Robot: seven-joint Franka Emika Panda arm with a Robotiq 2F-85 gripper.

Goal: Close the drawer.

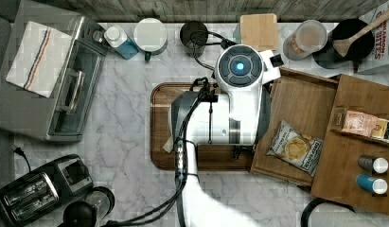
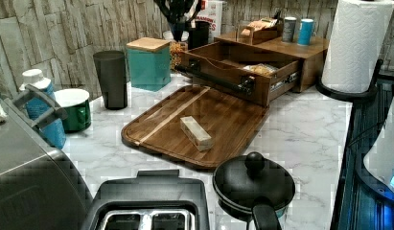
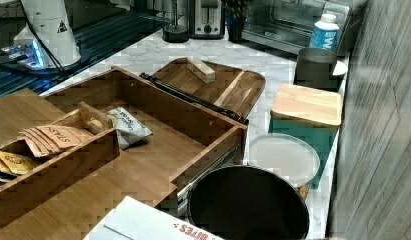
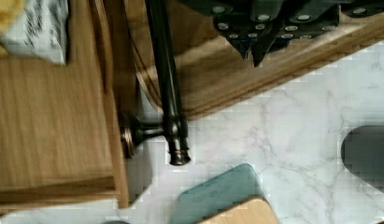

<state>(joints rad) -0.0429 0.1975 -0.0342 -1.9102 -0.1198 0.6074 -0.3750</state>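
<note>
The drawer (image 1: 296, 118) stands pulled out from the wooden cabinet (image 1: 358, 142), over the edge of the dark cutting board (image 1: 163, 127). A chips bag (image 1: 295, 147) lies inside it. Its dark bar handle (image 4: 165, 79) runs across the drawer front (image 2: 223, 79); the open drawer (image 3: 158, 135) also appears in the right view. In the wrist view my gripper (image 4: 253, 52) hangs over the cutting board beside the handle, apart from it. Its fingers are shut with nothing between them. In the top view the arm (image 1: 239, 90) covers the board next to the drawer front.
A teal canister with a wooden lid (image 2: 149, 62) and a dark cup (image 2: 111, 79) stand behind the board. A small pale block (image 2: 196, 133) lies on the board. A toaster oven (image 1: 64, 80), a toaster (image 1: 31, 194), a black pot (image 2: 254, 184) and a paper towel roll (image 2: 355, 43) ring the marble counter.
</note>
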